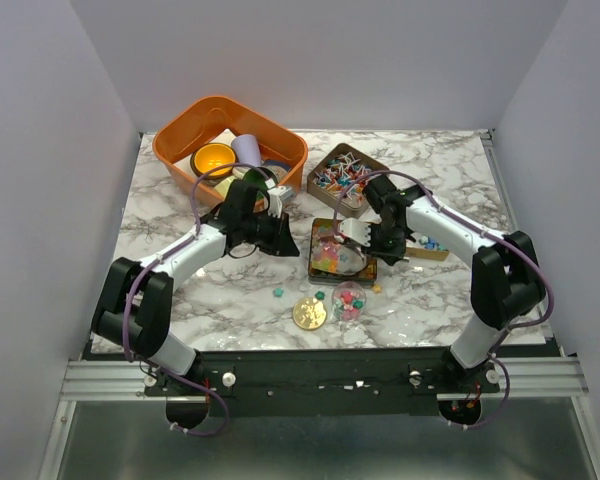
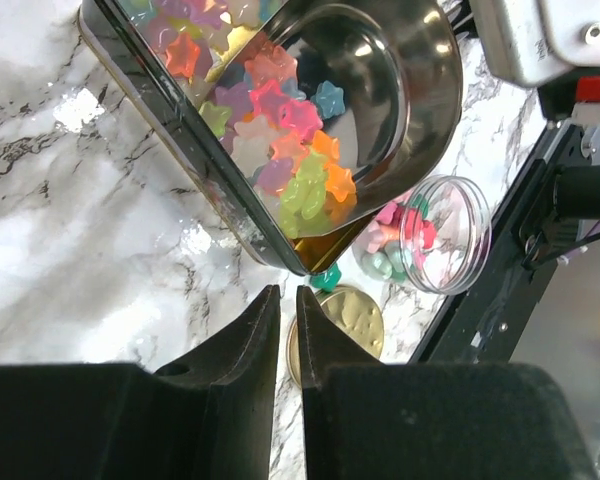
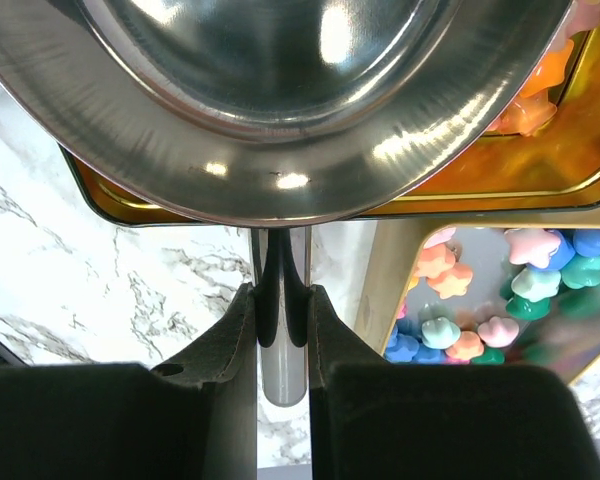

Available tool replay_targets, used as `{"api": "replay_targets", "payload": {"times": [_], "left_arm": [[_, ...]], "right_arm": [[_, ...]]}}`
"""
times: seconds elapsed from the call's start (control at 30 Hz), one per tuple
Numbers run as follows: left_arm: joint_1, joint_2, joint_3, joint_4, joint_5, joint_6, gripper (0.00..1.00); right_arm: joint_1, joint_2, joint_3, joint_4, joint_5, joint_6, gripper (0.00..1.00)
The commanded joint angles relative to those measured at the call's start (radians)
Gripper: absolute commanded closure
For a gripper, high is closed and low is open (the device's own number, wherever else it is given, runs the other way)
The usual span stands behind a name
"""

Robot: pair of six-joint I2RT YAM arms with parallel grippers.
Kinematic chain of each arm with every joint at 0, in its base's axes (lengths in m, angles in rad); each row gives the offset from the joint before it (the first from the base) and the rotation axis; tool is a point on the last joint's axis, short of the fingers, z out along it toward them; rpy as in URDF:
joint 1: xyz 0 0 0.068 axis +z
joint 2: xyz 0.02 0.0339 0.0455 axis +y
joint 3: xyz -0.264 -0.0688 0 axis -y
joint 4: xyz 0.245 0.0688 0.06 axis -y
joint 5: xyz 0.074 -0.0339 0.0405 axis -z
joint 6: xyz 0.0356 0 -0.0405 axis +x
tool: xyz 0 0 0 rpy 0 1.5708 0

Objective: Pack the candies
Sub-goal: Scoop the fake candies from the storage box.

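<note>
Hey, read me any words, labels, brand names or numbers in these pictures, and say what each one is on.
No text can be read anywhere.
The gold disc has a raised pattern, too blurred to read.
The round clear pot and the scoop held in the right gripper show no lettering.

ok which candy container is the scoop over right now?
The centre tin of star candies, under the right pincer's metal scoop; the back tin of wrapped sweets and the clear round dish sit apart.
</note>
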Motion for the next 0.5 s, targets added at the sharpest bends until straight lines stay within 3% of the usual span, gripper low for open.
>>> {"api": "replay_targets", "payload": {"times": [0.0, 0.47], "left_arm": [[0.014, -0.03, 0.04, -0.047, 0.018, 0.049, 0.77], [0.034, 0.022, 0.094, -0.052, 0.032, 0.053, 0.76]], "right_arm": [[-0.027, 0.001, -0.023, 0.065, -0.124, 0.018, 0.99], [-0.07, -0.041, -0.094, 0.092, -0.086, 0.021, 0.99]]}}
